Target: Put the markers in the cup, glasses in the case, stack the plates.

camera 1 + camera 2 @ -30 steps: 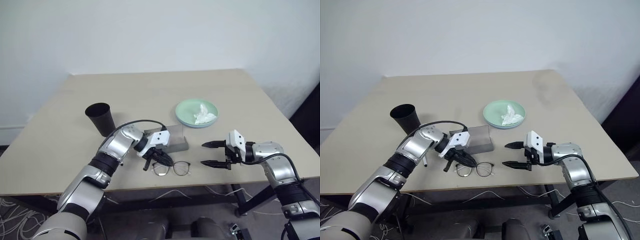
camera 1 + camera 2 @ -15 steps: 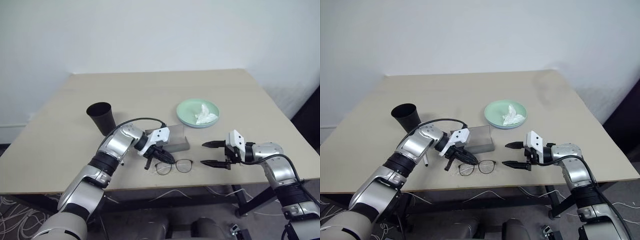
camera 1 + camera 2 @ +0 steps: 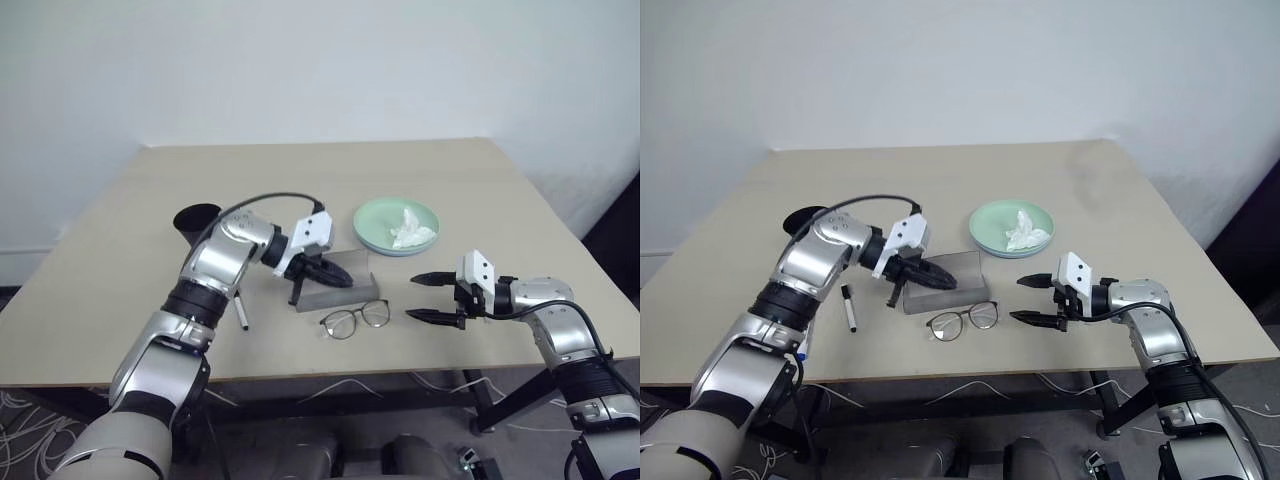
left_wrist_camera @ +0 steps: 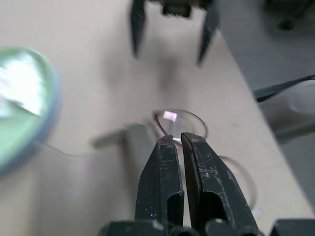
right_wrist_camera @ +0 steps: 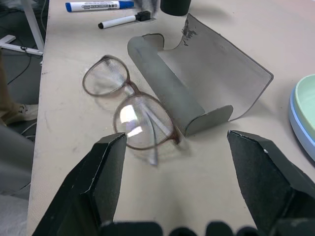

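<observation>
Left eye view is showing the glasses (image 3: pixel 355 320) lying on the table (image 3: pixel 470 190) just in front of the case (image 3: pixel 340 282), lenses side by side along the table's near edge. The left gripper (image 3: pixel 340 278) is hanging over the case, fingers pinched together and empty; the right gripper (image 3: pixel 432 297) is waiting just to the glasses' right, jaws spread wide, holding nothing.

Right eye view is giving the same layout: a black-capped marker (image 3: pixel 848 307) is lying beside the left arm, and the green plate (image 3: pixel 990 232) is sitting behind the case.

Left wrist view is looking past its closed fingers (image 4: pixel 165 187) at one lens below.

Right wrist view is framing the glasses off to the left ahead of its parted fingers (image 5: pixel 101 172), frame lying slantwise to them (so the right gripper is probably the better placed), with the case just beyond them.
</observation>
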You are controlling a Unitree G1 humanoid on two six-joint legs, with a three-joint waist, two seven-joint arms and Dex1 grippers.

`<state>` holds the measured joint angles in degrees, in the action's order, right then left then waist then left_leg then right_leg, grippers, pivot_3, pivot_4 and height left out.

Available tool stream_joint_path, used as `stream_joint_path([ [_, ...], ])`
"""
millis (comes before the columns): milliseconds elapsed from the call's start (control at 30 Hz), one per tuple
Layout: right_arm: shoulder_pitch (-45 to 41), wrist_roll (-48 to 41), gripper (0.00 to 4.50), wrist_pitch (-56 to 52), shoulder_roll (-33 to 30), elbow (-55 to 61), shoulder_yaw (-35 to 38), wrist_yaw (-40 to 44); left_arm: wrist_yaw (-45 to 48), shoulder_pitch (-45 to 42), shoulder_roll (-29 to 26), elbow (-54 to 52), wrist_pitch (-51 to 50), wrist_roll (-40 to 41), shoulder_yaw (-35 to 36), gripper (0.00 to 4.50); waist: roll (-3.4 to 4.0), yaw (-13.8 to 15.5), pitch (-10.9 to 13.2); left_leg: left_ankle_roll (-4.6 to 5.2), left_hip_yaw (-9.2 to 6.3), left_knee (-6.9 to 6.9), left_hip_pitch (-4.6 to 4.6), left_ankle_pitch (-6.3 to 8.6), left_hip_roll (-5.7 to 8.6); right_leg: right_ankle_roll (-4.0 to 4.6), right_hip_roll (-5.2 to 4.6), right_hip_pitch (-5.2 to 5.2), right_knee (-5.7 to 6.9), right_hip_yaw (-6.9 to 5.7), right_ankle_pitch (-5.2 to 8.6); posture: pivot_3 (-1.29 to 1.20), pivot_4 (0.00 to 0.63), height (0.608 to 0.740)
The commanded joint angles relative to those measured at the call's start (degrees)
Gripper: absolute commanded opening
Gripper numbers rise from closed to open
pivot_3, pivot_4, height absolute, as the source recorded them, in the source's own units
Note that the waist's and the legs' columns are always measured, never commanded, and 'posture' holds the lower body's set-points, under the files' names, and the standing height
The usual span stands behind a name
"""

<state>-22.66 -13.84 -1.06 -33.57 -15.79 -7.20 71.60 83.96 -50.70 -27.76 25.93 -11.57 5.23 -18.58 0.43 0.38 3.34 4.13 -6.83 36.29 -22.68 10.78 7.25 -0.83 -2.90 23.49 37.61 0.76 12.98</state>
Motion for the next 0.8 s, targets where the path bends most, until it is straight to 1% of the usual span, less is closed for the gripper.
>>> stream_joint_path([
  [33, -1.38, -0.23, 3.56, 0.81, -0.30, 1.22, 1.05, -0.40, -2.66, -4.47, -0.53, 4.45, 4.09, -1.31, 2.24, 0.13, -0.01, 0.01, 0.01, 0.00, 0.00, 0.00, 0.00, 0.00, 0.00, 0.00, 0.00, 0.01, 0.00, 0.00, 0.00, 0.00, 0.000, 0.736],
  [100, -1.30, -0.08, 3.56, 0.79, -0.02, 1.35, 0.78, -0.59, -2.46, -5.26, -0.30, 6.34, 4.96, -1.58, 1.83, 0.13, -0.01, -0.04, 0.01, 0.00, 0.00, -0.01, 0.00, 0.00, 0.00, -0.01, 0.02, 0.02, 0.01, 0.00, 0.00, 0.00, 0.000, 0.736],
  [233, -1.05, 0.32, 3.56, 0.92, 0.45, 1.52, 0.48, -1.10, -0.19, -3.53, 0.17, 6.11, 5.72, -2.27, -0.13, 0.13, -0.03, -0.06, 0.02, 0.00, 0.01, -0.02, -0.01, 0.00, 0.00, -0.01, 0.02, 0.02, 0.00, 0.00, -0.01, 0.00, 0.000, 0.736],
  [267, -0.91, 0.37, 3.56, 0.94, 0.53, 1.66, 0.43, -1.27, 0.24, -3.00, 0.47, 5.68, 5.01, -2.14, -0.43, 0.29, -0.03, -0.05, 0.02, 0.00, 0.01, -0.02, -0.01, 0.00, 0.00, -0.01, 0.01, 0.02, -0.01, 0.01, -0.01, 0.00, 0.000, 0.736],
  [333, -0.58, 0.52, 3.56, 1.03, 0.76, 1.91, 0.33, -1.68, 1.00, -1.68, 1.07, 3.90, 3.60, -1.82, -1.22, 0.77, -0.03, -0.05, 0.02, 0.00, 0.01, -0.01, -0.01, 0.00, 0.00, -0.01, 0.01, 0.01, -0.01, 0.01, -0.01, 0.00, 0.000, 0.736],
  [467, 0.13, 0.83, 3.56, 1.43, 1.23, 2.03, 0.13, -2.57, 2.10, 1.24, 1.61, -0.61, 1.71, -2.71, -3.74, 2.07, -0.05, -0.01, 0.03, 0.00, 0.00, 0.00, -0.01, 0.00, 0.00, -0.01, 0.01, 0.00, 0.00, 0.01, -0.01, 0.00, 0.000, 0.736],
  [667, 0.50, 1.27, 3.56, 2.25, 1.64, 1.39, -0.23, -3.54, 3.10, 3.17, 1.71, -3.43, -1.07, -2.72, -5.90, 2.07, -0.05, -0.03, 0.03, 0.00, 0.00, 0.05, 0.00, 0.00, 0.00, -0.01, 0.02, -0.01, 0.04, 0.01, -0.01, 0.00, 0.000, 0.736],
  [800, 0.61, 1.69, 3.56, 2.89, 2.13, 0.89, -0.37, -4.12, 1.94, 3.32, 2.86, -1.80, -1.31, -4.44, -7.60, 2.07, -0.05, -0.03, 0.03, 0.00, 0.00, 0.04, 0.01, 0.00, 0.00, 0.00, 0.02, -0.02, 0.04, 0.01, 0.00, 0.00, 0.000, 0.736],
])
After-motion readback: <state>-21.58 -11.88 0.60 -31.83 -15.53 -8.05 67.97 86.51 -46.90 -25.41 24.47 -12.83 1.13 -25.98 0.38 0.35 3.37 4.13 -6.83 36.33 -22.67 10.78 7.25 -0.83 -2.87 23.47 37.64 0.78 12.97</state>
